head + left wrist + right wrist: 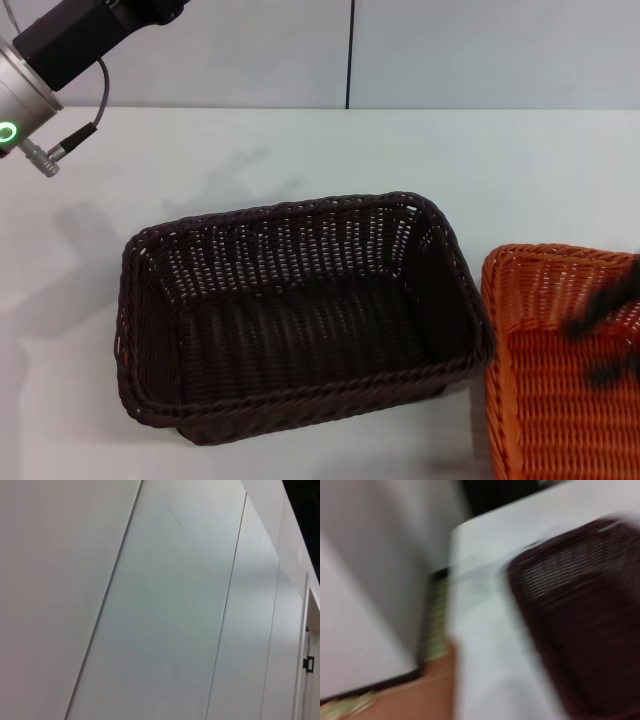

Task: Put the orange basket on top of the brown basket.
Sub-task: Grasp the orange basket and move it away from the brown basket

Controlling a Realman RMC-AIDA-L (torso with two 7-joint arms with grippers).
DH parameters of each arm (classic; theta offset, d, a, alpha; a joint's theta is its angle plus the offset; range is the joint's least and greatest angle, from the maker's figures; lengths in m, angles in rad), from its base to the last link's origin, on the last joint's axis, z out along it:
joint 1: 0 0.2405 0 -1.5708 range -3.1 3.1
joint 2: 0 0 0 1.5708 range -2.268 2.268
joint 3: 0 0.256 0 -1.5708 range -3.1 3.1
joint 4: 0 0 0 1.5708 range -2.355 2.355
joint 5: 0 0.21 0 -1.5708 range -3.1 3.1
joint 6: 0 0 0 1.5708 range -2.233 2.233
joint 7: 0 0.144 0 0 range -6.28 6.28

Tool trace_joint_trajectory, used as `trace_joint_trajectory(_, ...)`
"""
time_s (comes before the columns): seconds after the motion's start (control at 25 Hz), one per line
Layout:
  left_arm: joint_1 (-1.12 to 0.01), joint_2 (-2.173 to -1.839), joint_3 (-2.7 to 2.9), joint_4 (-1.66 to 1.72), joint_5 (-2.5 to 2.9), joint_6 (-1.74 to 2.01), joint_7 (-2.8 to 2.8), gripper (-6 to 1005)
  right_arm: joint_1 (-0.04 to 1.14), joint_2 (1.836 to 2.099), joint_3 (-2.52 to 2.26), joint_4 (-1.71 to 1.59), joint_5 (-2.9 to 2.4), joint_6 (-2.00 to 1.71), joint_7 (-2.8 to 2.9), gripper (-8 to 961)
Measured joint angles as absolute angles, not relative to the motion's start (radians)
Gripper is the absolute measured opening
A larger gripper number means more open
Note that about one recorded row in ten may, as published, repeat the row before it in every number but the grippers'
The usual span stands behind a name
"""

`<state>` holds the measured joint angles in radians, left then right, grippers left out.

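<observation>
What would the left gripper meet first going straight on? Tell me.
Probably the wall: the left wrist view shows only its panels, nothing in between, though depth is unclear. The left arm is raised at far left; the right gripper is at the orange basket.

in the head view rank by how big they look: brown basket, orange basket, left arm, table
1. table: spreads across the view
2. brown basket: fully in view
3. orange basket: cut off by the frame, so only its visible part looks smaller
4. left arm: only a corner shows, also cropped
</observation>
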<state>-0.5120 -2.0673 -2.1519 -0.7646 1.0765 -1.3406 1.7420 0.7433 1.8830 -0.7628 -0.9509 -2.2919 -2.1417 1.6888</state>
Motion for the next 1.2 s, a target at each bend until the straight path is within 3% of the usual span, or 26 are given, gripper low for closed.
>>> trace_joint_trajectory(0.08, -0.512, -2.066, -2.152, -0.766, 1.076, -1.341, 1.742, 852, 0.754, 1.83, -0.667, -0.956, -2.288, -2.052, 1.692, 488)
trace_joint_trajectory(0.12, -0.512, -2.066, -2.152, -0.766, 1.076, -1.341, 1.742, 851, 0.754, 1.83, -0.667, -0.956, -2.288, -2.052, 1.692, 485)
trace_joint_trajectory(0.16, -0.515, -2.066, -2.153, -0.766, 1.076, -1.342, 1.742, 851, 0.766, 1.814, -0.65, -0.955, -2.289, -1.995, 1.691, 482)
trace_joint_trajectory(0.32, -0.523, -2.066, -2.152, -0.766, 1.075, -1.342, 1.743, 849, 0.785, 1.809, -0.661, -0.958, -2.319, -1.933, 1.691, 471)
trace_joint_trajectory(0.6, -0.525, -2.065, -2.141, -0.749, 1.075, -1.342, 1.743, 846, 0.793, 1.833, -0.744, -0.954, -2.43, -1.818, 1.681, 451)
trace_joint_trajectory(0.96, -0.517, -2.064, -2.149, -0.729, 1.075, -1.341, 1.743, 842, 0.793, 1.89, -0.793, -0.908, -2.587, -1.686, 1.683, 425)
trace_joint_trajectory(1.2, -0.521, -2.064, -2.149, -0.718, 1.075, -1.338, 1.744, 840, 0.8, 1.901, -0.795, -0.844, -2.617, -1.615, 1.682, 408)
